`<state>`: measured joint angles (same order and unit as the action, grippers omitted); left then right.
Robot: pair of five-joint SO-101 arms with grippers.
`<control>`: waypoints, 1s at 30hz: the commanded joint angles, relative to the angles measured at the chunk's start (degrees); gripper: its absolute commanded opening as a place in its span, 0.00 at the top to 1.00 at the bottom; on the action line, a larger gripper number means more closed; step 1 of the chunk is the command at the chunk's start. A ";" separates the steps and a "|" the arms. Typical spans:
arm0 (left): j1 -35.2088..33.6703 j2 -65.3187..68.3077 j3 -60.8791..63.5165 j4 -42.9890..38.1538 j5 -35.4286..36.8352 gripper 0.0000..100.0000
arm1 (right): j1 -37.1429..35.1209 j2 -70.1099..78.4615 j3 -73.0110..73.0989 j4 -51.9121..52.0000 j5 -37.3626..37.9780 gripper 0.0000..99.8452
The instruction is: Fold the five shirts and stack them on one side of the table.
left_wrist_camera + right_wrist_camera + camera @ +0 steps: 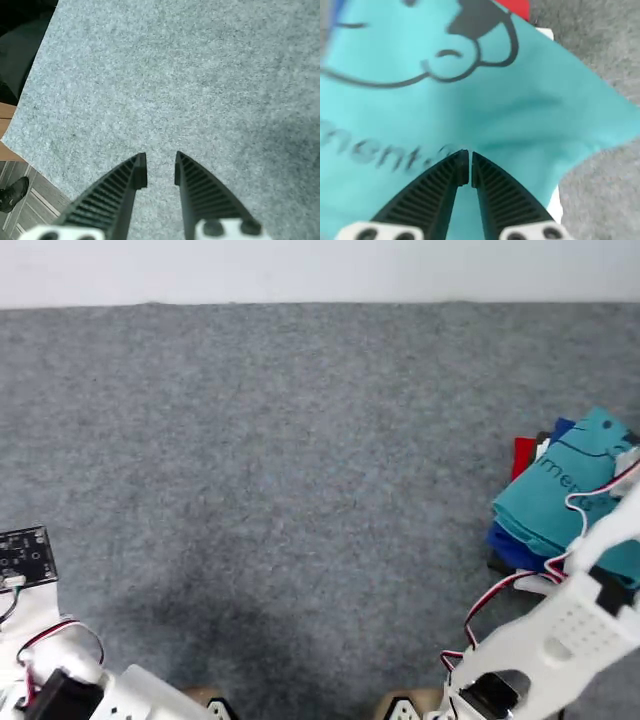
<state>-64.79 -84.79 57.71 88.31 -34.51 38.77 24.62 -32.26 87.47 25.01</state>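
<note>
High view: 1 shirt stack [552, 496]

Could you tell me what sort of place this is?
Likely a robotics lab bench: a grey felt-covered table, a white robot arm with loose wiring, and a bare circuit board.

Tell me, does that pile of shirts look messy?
A little. The teal shirt on top lies crooked, and edges of the blue shirt and red shirt stick out unevenly underneath. Nothing else on the grey table looks odd.
</note>
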 commanded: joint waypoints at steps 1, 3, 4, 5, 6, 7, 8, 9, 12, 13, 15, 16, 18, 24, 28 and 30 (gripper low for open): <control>0.44 -0.35 -0.31 -0.97 0.44 0.90 | -3.47 -8.84 -3.34 4.88 0.18 0.99; 0.44 -0.53 -0.31 -0.88 0.44 0.90 | -5.76 -10.95 -3.34 7.08 0.18 0.99; 0.44 -0.53 -0.31 -0.88 0.44 0.90 | -7.16 -11.38 -3.16 7.69 0.18 0.99; 0.44 -0.53 -0.22 -0.88 0.44 0.90 | -8.22 -11.30 -3.16 8.13 0.18 0.99; 0.44 -0.53 -0.22 -0.88 0.44 0.90 | -9.19 -10.68 -3.16 8.22 0.18 0.99; 0.44 -0.62 0.22 -0.97 0.44 0.90 | -10.07 -9.80 -3.16 8.22 0.18 0.99; 0.44 -0.62 0.66 -1.05 0.44 0.90 | -10.68 -8.31 -3.16 8.13 0.18 0.99; 0.44 -0.62 1.19 -1.14 0.44 0.90 | -11.21 -6.37 -3.16 7.96 0.18 0.99; 0.44 -0.62 2.33 -0.97 0.44 0.90 | -12.97 2.51 -3.16 7.96 0.18 0.99; 0.44 -0.62 2.59 -0.97 0.44 0.90 | -13.85 5.49 -3.16 7.87 0.09 0.99; 0.44 -0.62 2.86 -1.05 0.44 0.90 | -15.34 9.98 -4.04 8.57 0.09 0.99; 0.44 -0.62 2.86 -1.23 0.44 0.90 | -15.69 10.42 -4.92 9.63 0.09 0.99; 0.44 -0.62 2.68 -1.23 0.44 0.90 | -15.96 9.45 -7.74 13.41 0.09 0.99; 0.53 -0.62 2.42 -1.05 0.44 0.90 | -14.20 -3.91 -11.08 15.52 0.09 0.99; 5.63 -0.70 2.42 -0.79 0.62 0.90 | -14.29 -14.29 -7.56 15.43 0.09 0.99; 9.85 -0.70 1.80 -1.14 0.70 0.90 | -14.90 -18.59 -3.87 15.43 0.09 0.99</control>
<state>-59.87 -84.97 60.70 88.31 -34.51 24.00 14.95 -38.59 100.48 25.01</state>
